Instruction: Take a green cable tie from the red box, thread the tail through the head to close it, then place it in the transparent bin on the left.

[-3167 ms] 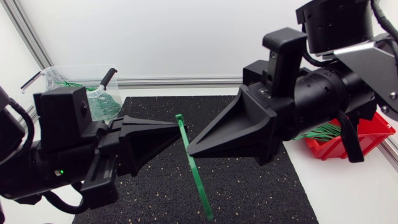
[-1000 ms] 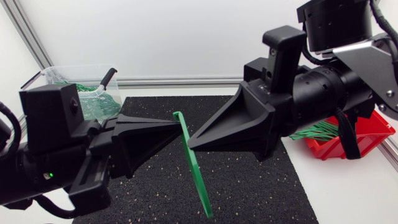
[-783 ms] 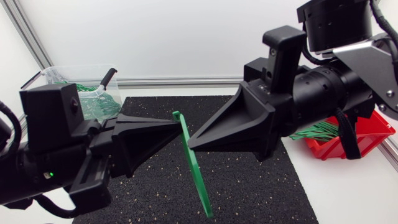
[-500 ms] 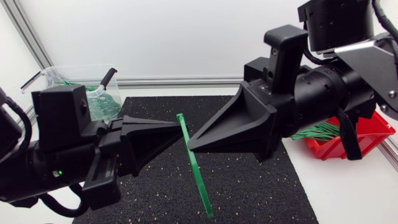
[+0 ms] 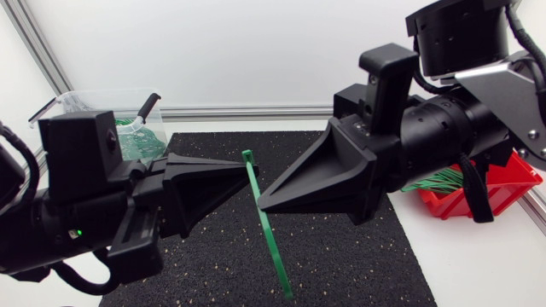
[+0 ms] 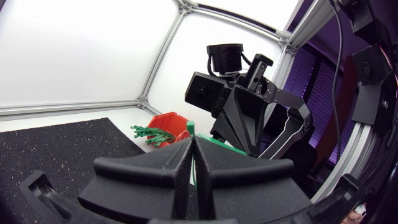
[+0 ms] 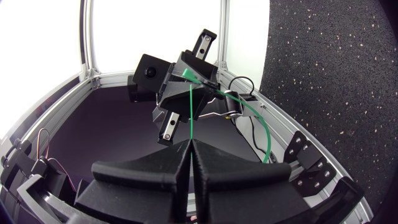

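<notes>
Above the black mat [image 5: 341, 256], a green cable tie [image 5: 266, 226] hangs nearly upright, its head [image 5: 247, 156] on top and its strip looping down toward the front, with the tail end up in my right gripper. My left gripper [image 5: 241, 175] is shut on the tie just below the head. My right gripper [image 5: 261, 201] is shut on the strip a little lower, from the opposite side. In the left wrist view the tie [image 6: 192, 134] sticks up between the closed fingers of my left gripper [image 6: 191, 142]. The right wrist view has the strip [image 7: 190, 112] running from my right gripper [image 7: 191, 143] toward the left one.
The red box [image 5: 503, 192] with several green ties [image 5: 435, 181] stands at the right edge, partly behind my right arm. The transparent bin [image 5: 94, 107], holding closed ties, sits at the back left behind my left arm.
My left arm has barely moved, and the tie's head is in about the same place. The right arm has barely moved. Both grippers stay shut.
</notes>
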